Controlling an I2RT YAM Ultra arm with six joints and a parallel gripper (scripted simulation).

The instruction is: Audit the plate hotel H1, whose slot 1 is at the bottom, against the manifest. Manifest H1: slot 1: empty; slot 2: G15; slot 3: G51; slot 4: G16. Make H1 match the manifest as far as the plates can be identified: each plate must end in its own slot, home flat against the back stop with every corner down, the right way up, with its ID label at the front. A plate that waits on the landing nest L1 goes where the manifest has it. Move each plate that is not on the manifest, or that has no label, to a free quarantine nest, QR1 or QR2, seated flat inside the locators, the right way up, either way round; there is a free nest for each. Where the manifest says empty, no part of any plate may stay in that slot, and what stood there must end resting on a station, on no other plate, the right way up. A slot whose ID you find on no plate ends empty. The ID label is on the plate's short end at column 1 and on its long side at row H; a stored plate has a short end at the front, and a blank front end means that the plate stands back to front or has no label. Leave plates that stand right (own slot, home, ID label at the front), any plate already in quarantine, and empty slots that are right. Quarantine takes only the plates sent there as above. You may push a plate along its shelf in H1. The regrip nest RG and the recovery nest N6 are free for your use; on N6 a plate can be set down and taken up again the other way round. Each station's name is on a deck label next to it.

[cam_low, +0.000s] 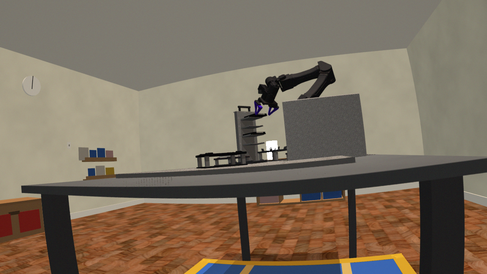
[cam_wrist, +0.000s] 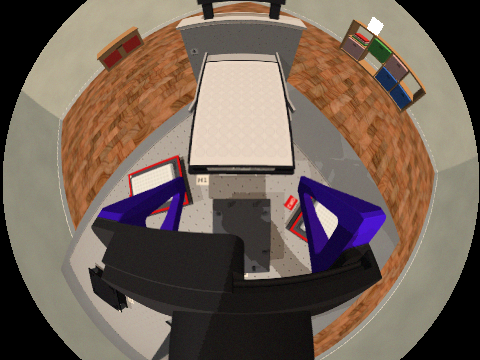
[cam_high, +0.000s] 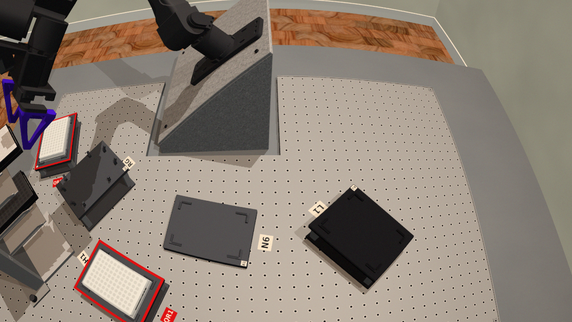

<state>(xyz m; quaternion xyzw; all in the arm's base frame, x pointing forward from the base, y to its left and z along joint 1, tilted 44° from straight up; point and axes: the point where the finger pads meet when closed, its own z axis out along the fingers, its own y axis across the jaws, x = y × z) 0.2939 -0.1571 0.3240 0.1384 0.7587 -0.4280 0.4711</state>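
Note:
The plate hotel H1 [cam_low: 247, 133] stands at the deck's left edge. A white plate [cam_wrist: 242, 116] lies flat on its top shelf, short end towards me; it also shows in the exterior view [cam_low: 256, 115]. I cannot read a label on its front end. My gripper [cam_wrist: 241, 182] [cam_high: 26, 124] [cam_low: 263, 110] is open and empty. It hovers just in front of and slightly above that plate's front end, its purple fingers apart and touching nothing. A dark plate [cam_high: 15, 198] sits on a lower shelf. The other shelves are mostly hidden.
White plates sit in the red-framed nests QR2 [cam_high: 56, 137] and QR1 [cam_high: 115, 282]. The nests RG [cam_high: 94, 184], N6 [cam_high: 209, 230] and L1 [cam_high: 359, 236] hold no plate. The arm's grey pedestal block [cam_high: 224, 91] stands at the back.

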